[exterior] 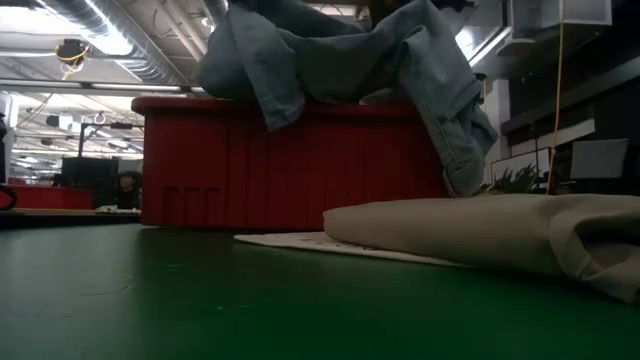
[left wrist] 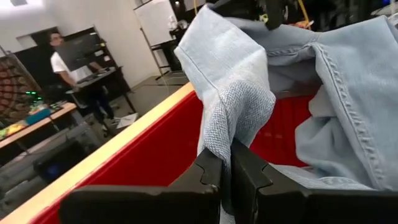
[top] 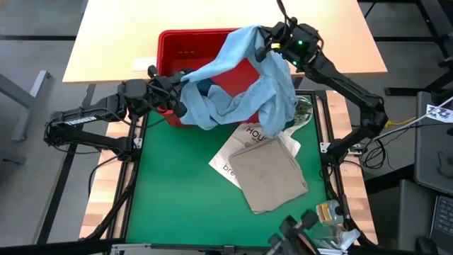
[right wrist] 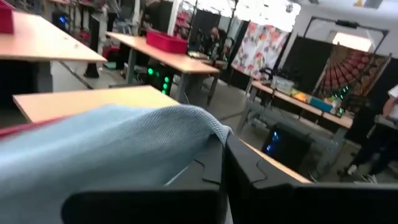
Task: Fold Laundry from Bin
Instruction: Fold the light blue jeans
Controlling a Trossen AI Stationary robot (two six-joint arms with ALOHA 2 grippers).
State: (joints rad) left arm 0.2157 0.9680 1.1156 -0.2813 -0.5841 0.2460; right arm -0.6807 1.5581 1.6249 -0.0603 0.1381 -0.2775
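A light blue shirt (top: pixel 244 78) is stretched in the air over the red bin (top: pixel 185 48), which stands at the far edge of the green mat. My left gripper (top: pixel 182 85) is shut on the shirt's left end at the bin's near left corner. My right gripper (top: pixel 267 48) is shut on its right end above the bin's far right corner. A long part of the shirt (top: pixel 282 106) hangs down past the bin's right wall. A folded beige garment (top: pixel 272 173) lies on a white tote bag (top: pixel 230 152) on the mat. My left gripper pinches a bunched fold of the shirt (left wrist: pixel 231 134) between its two fingers, coming about level from the table's left side. The cloth rises from the fingers and runs off toward the other arm, clear of the mat. My right gripper pinches an edge of the shirt (right wrist: pixel 211 127) between its two fingers, about level, from the table's far right. The cloth spreads away from the fingers toward the left arm and droops below the hold; how many layers I cannot tell.
The green mat (top: pixel 177 184) lies bare on its near left half. A wooden table (top: pixel 113 42) stands behind the bin. Bottles and small items (top: pixel 329 212) sit at the near right corner. A person (left wrist: pixel 68 62) stands in the room beyond.
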